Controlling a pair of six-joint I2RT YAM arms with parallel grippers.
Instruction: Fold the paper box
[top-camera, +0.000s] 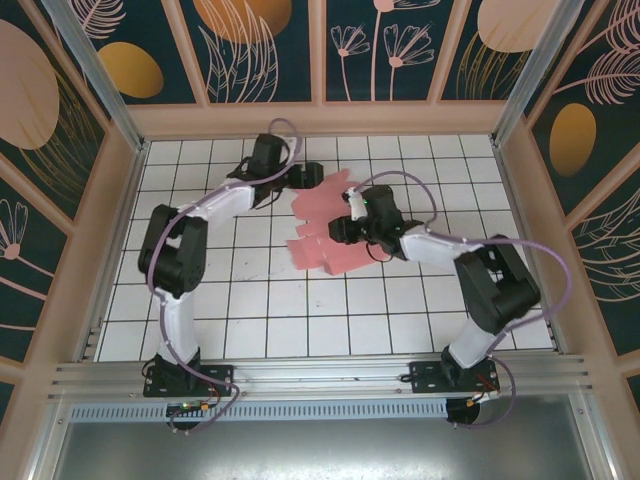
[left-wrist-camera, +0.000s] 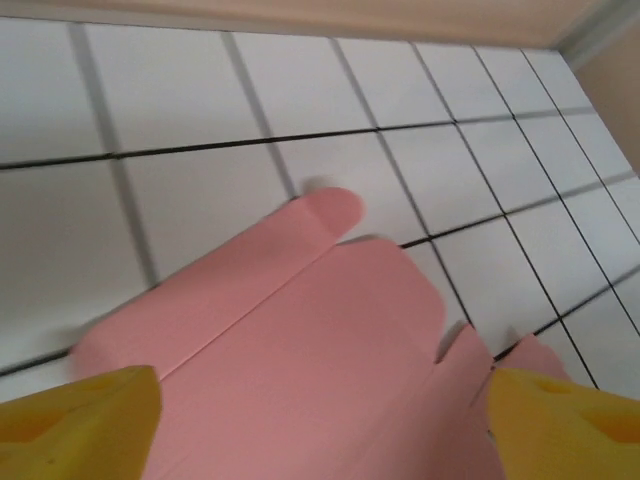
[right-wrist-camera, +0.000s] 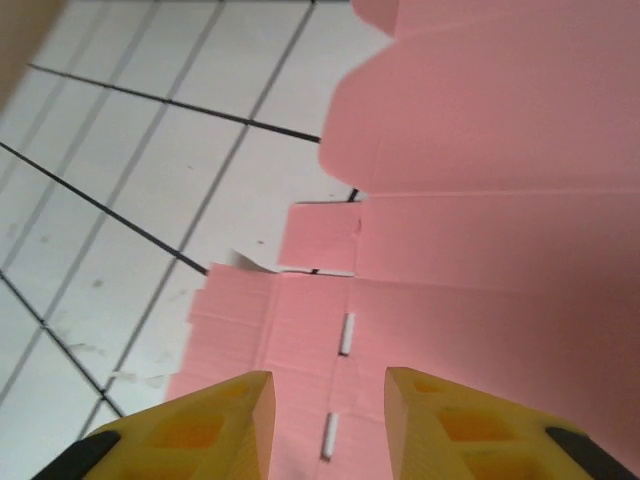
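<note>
The paper box (top-camera: 318, 215) is a flat pink die-cut sheet with flaps and creases, lying on the white tiled floor at mid-table. My left gripper (top-camera: 303, 181) hovers over its far left edge. In the left wrist view its yellow fingers (left-wrist-camera: 80, 420) stand wide apart over a rounded flap of the sheet (left-wrist-camera: 300, 340), with nothing between them. My right gripper (top-camera: 343, 232) is over the sheet's near right part. Its fingers (right-wrist-camera: 205, 430) are open above a crease with two small slots (right-wrist-camera: 345, 335), low over the card (right-wrist-camera: 480, 200) without pinching it.
The white tiled floor (top-camera: 270, 300) is boxed in by wooden side walls (top-camera: 110, 230) and a back wall (top-camera: 320, 118). Purple cables (top-camera: 420, 195) loop above both arms. Bare tiles lie in front of the sheet and to both sides.
</note>
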